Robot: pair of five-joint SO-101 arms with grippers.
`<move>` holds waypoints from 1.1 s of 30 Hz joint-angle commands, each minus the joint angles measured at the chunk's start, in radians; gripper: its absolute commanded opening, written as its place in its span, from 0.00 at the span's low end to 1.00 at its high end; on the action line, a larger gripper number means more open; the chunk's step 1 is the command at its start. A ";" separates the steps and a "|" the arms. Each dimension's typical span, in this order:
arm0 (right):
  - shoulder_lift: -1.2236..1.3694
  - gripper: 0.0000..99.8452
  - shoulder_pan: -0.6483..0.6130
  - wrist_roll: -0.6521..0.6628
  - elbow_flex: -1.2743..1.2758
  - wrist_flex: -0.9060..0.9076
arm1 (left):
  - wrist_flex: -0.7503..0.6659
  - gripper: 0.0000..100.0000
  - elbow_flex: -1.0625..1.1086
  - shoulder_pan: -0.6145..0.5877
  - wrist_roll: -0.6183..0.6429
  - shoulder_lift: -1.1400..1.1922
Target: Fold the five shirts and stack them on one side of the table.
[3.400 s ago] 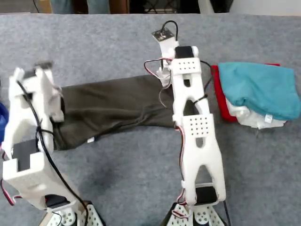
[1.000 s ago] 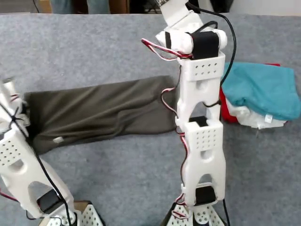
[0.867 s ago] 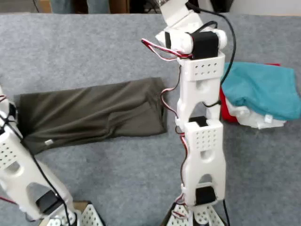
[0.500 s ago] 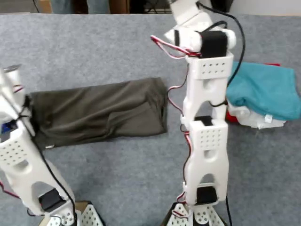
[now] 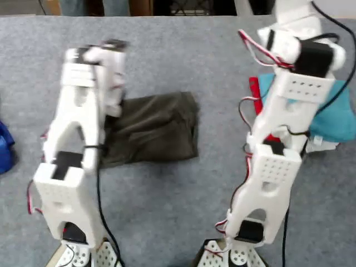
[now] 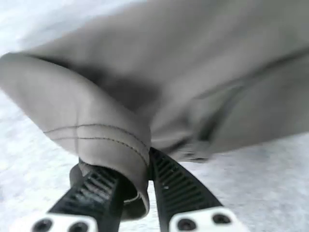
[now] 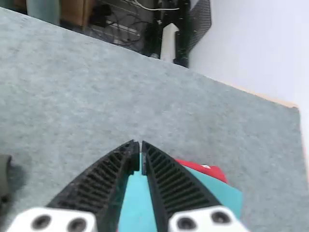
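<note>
The left hand [image 6: 140, 164] is clamped on the olive shirt [image 6: 203, 67]. Its 2 black ribbed fingers [image 6: 169, 181] pinch a stitched hem, and the cloth curls over the grip in a rounded fold. Past that fold the shirt spreads out in soft creases down to the grey desk [image 6: 270, 169].

From the high camera, the left arm stands over the left part of this shirt and hides it. The uncovered part lies as a dark, wrinkled band near the middle of the desk, with its right end squared off.

The right hand [image 7: 136, 147] is pressed closed and holds nothing; its 2 fingertips meet at a point. It hangs above the stack on the right side of the desk. The teal shirt [image 7: 133, 203] shows beneath and between the fingers, and a corner of the red shirt [image 7: 206, 170] peeks out just beside it.

In the high view the right arm crosses in front of this stack. Teal lies on top, red shows along the stack's left edge, and a white shirt [image 5: 316, 146] sticks out at the near edge under the teal. The stack and the olive shirt are well apart, with bare grey desk between them.

A blue cloth item [image 5: 4, 147] sits at the far left edge of the desk.
</note>
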 commanded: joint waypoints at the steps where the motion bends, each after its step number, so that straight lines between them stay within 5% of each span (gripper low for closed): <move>1: -0.081 0.02 0.040 0.061 -0.016 0.003 | -0.035 0.03 -0.008 0.148 0.077 -0.058; 11: -0.084 0.02 0.135 0.071 -0.030 -0.005 | -0.261 0.03 -0.027 0.410 0.186 -0.008; 28: -0.081 0.02 0.132 0.071 -0.027 -0.005 | -0.118 0.04 -0.410 0.489 0.190 0.232; 33: -0.079 0.02 0.130 0.071 -0.025 -0.003 | -0.092 0.24 -0.478 0.430 0.298 0.318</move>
